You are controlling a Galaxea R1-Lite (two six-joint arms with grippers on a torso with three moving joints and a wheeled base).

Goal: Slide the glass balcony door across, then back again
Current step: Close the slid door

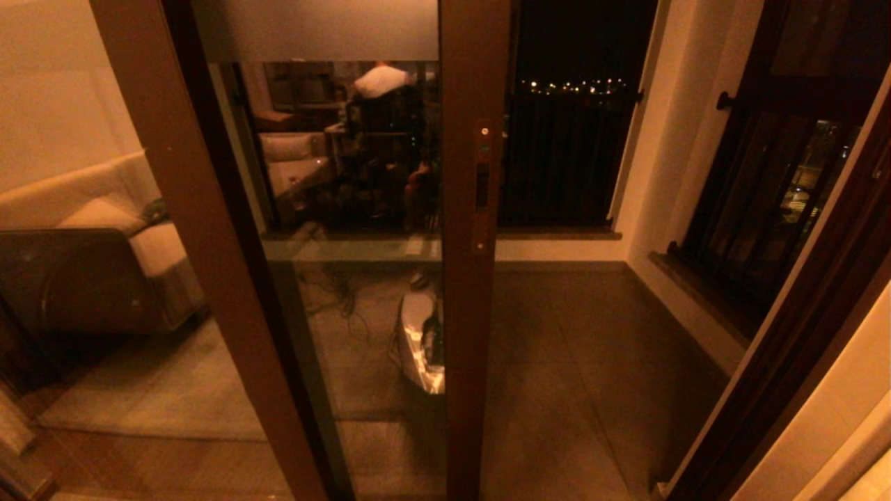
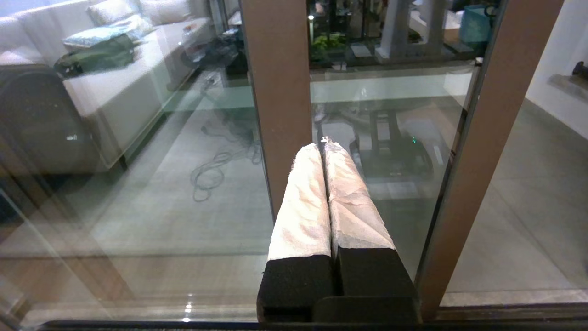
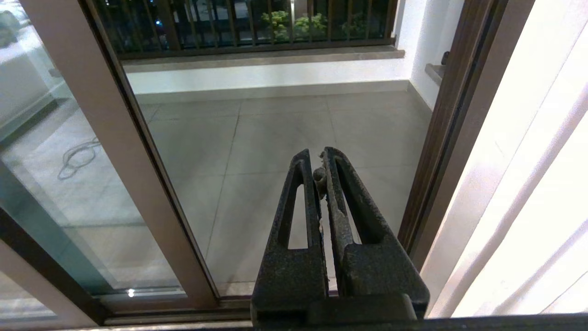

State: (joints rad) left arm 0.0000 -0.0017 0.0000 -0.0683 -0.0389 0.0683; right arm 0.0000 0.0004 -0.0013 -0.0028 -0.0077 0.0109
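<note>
Glass balcony door (image 1: 348,229) stands mid-scene in the head view, slid partly across. Its brown handle-side upright (image 1: 473,278) is near the centre, with the narrow dark handle slot (image 1: 482,186) on it. A frosted band (image 1: 313,31) runs across the top of the pane. To the right of that upright the doorway is open onto the tiled balcony floor (image 1: 578,362), with a dark barred railing (image 1: 564,167) at the far side. The glass reflects a sofa (image 1: 97,223) on the left.

Neither arm shows in the head view. Left gripper (image 2: 324,146), fingers wrapped in white cloth, is pressed fully together and holds nothing; it sits close in front of the door pane, touching not clear. Right gripper (image 3: 319,161), bare black fingers, is also closed tight on nothing, pointing at the open gap over the balcony floor, near the right door frame (image 3: 441,151).
</note>
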